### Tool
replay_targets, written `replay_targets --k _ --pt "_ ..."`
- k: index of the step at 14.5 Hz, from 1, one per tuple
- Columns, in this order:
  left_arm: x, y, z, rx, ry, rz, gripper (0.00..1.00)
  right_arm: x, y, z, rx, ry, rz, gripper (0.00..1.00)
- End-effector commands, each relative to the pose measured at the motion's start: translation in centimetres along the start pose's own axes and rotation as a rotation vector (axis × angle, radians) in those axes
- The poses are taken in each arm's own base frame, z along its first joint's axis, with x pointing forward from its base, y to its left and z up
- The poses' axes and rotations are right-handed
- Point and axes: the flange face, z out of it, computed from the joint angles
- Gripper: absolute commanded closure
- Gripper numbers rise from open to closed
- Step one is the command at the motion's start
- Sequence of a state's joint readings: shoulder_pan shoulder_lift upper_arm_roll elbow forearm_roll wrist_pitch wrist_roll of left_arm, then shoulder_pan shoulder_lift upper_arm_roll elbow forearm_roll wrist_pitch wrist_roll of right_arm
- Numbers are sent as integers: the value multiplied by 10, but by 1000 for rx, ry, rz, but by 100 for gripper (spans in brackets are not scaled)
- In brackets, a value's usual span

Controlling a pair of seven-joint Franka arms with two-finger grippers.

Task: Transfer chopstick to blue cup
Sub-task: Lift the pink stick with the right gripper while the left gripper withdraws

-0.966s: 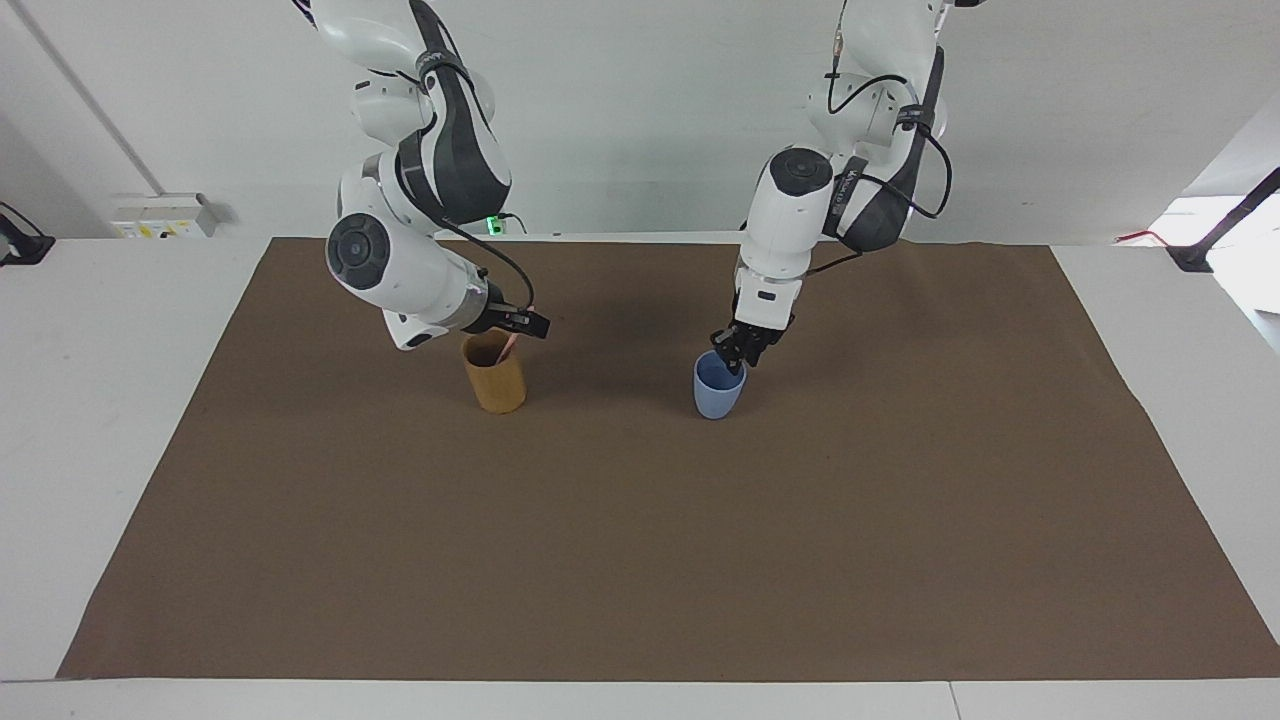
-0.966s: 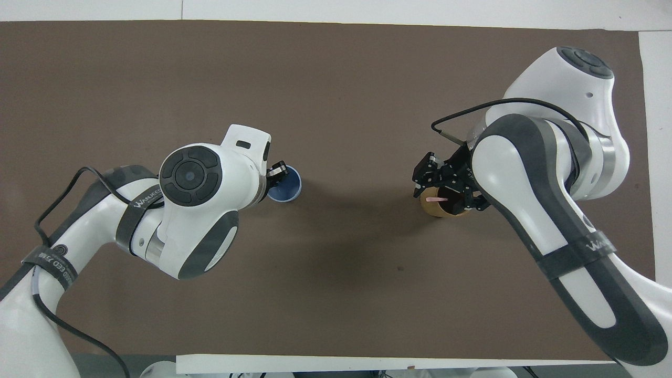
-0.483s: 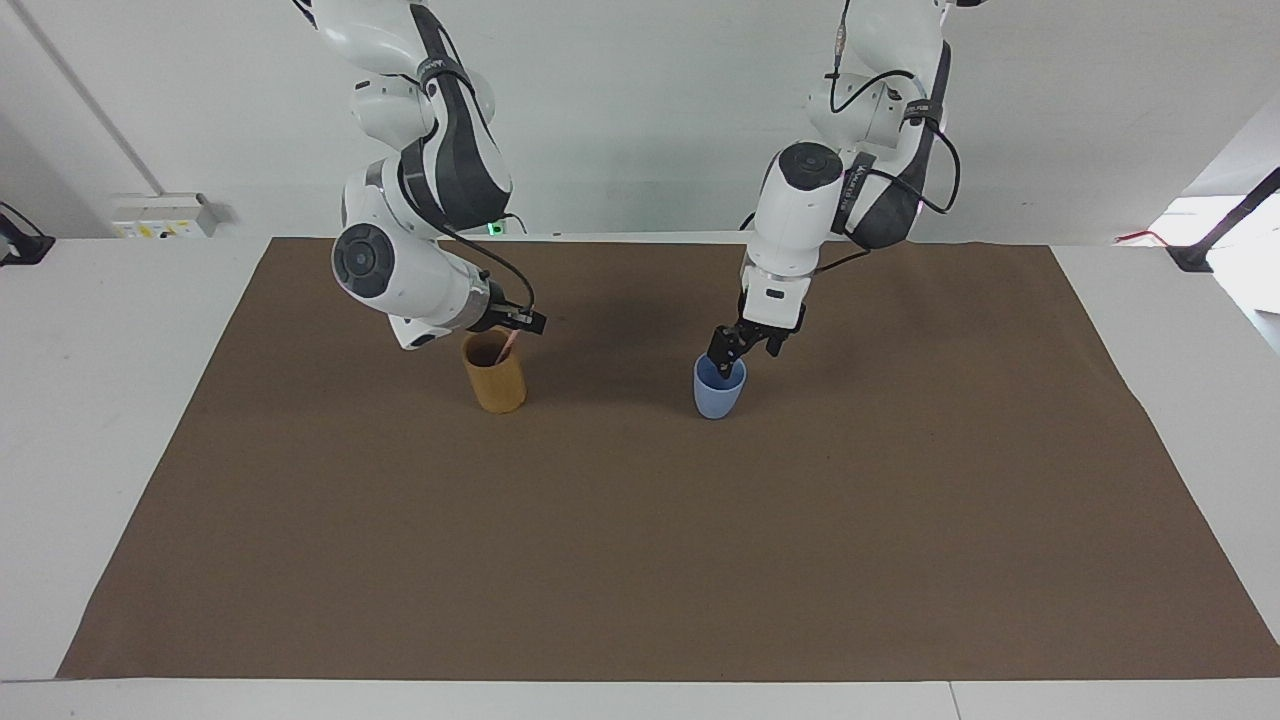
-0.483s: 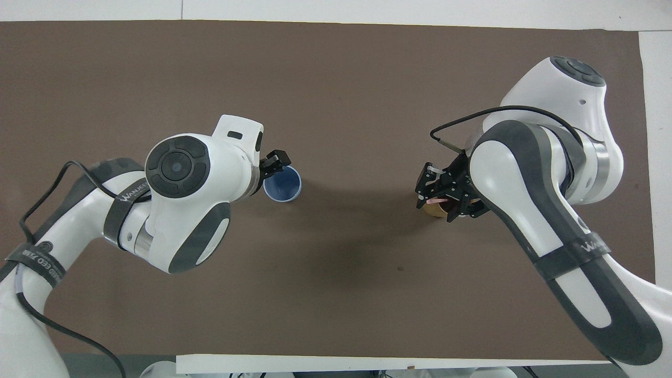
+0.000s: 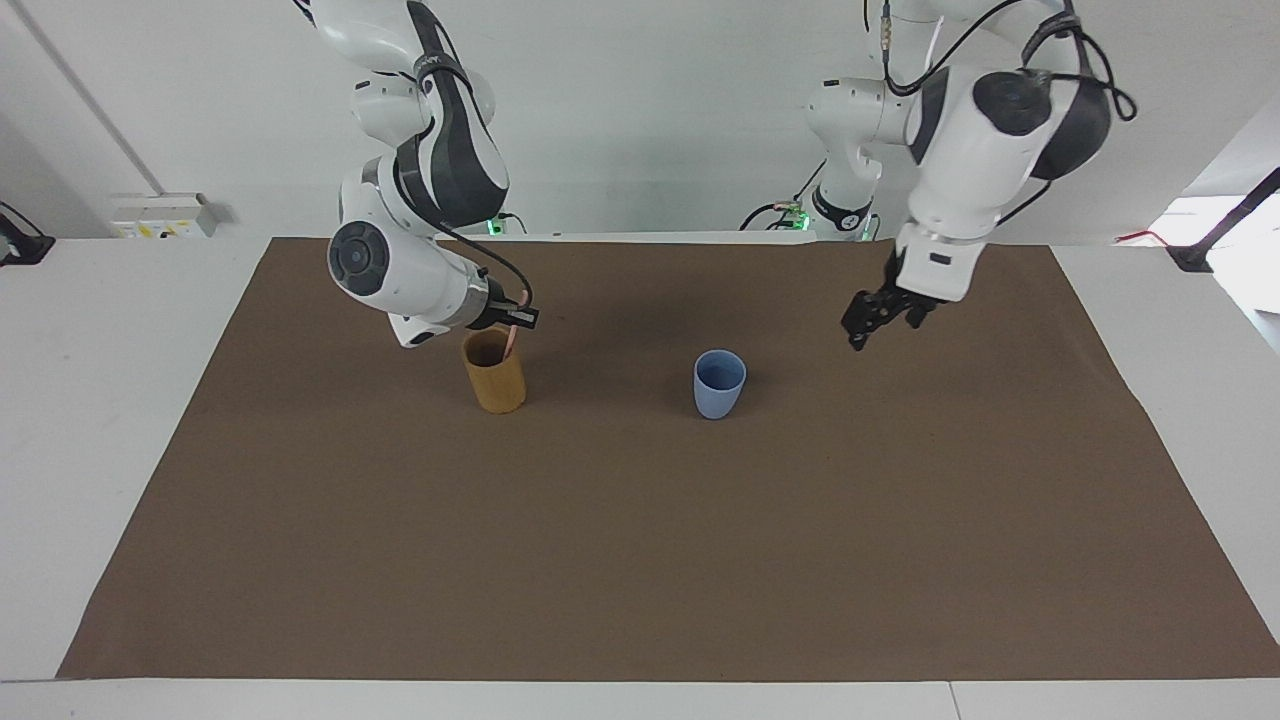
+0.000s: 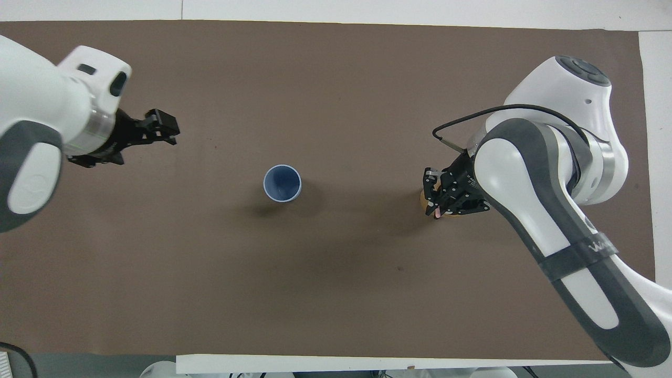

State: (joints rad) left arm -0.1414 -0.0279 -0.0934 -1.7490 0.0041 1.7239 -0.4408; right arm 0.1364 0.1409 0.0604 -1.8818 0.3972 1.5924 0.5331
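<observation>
chopstick (image 5: 511,341) in tan cup (image 5: 495,383), blue cup (image 5: 719,384) beside, toward left arm's end

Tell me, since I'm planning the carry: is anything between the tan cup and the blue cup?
Nothing visible. Bare mat lies between the tan cup and the blue cup; the left gripper is off toward its own end.

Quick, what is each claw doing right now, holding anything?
Left claw: open, empty, in the air over the mat.
Right claw: closed on the chopstick standing in the tan cup.
</observation>
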Motion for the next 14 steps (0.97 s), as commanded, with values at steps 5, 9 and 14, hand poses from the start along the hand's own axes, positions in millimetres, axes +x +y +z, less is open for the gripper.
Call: replay_targets --k 5,9,14 --pt "30 -87 -43 -3 -20 187 0 -9 13 -55 35 -33 48 100" --pt "28 -85 -43 -2 -23 190 0 -40 18 -121 64 -35 35 100" --pt "24 -83 -46 12 -31 268 0 -103 -79 -175 259 -47 186 100"
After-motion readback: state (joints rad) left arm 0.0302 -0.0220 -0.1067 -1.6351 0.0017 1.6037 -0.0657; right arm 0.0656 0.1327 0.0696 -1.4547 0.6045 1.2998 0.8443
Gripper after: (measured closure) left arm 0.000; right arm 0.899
